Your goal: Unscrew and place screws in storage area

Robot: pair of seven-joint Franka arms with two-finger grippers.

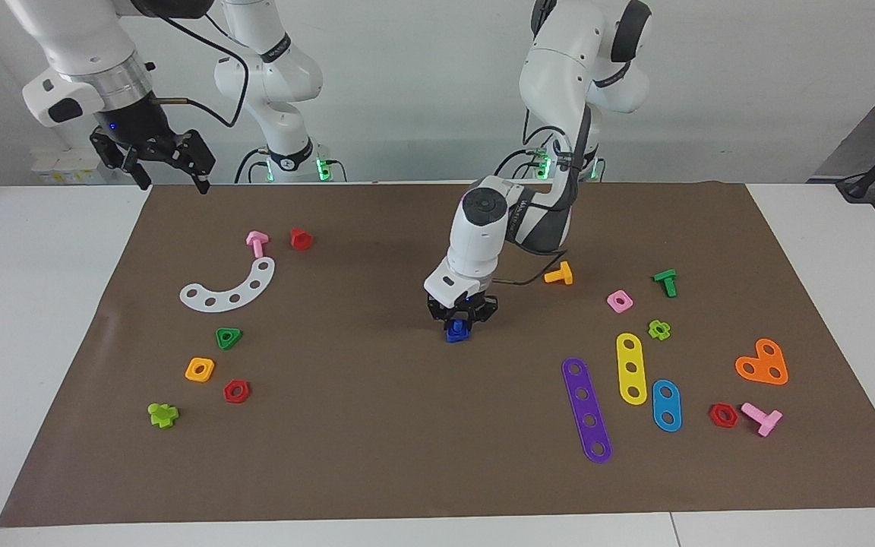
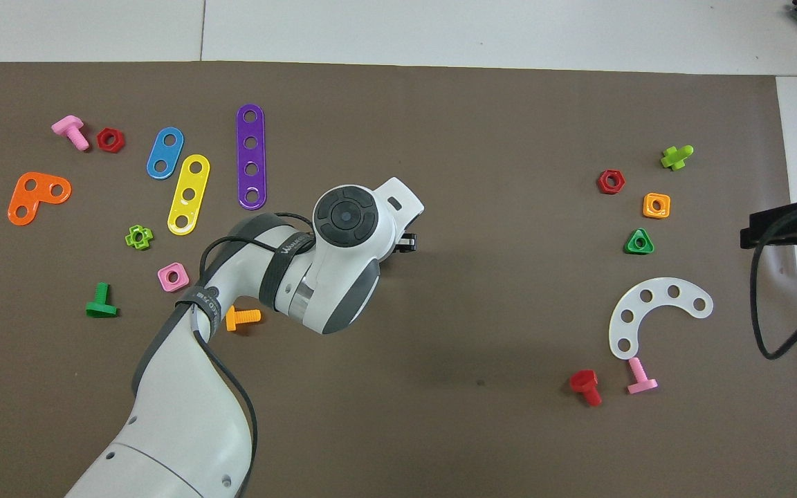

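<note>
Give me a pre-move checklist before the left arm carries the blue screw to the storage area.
1. Left hand shut on blue screw: ok.
2. Screw lifted off the brown mat: cannot tell.
3. Nut off the screw: cannot tell.
4. Storage area beside the white curved strip free to receive it: ok.
5. Right hand waits raised over the mat's edge, off the path: ok.

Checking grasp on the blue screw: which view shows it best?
Facing view. There the blue screw shows at mid-mat, with the left gripper down on it and its fingers around it. In the overhead view the left arm's wrist covers the screw completely; only a gripper tip shows. The right gripper waits, open, over the mat's edge.
</note>
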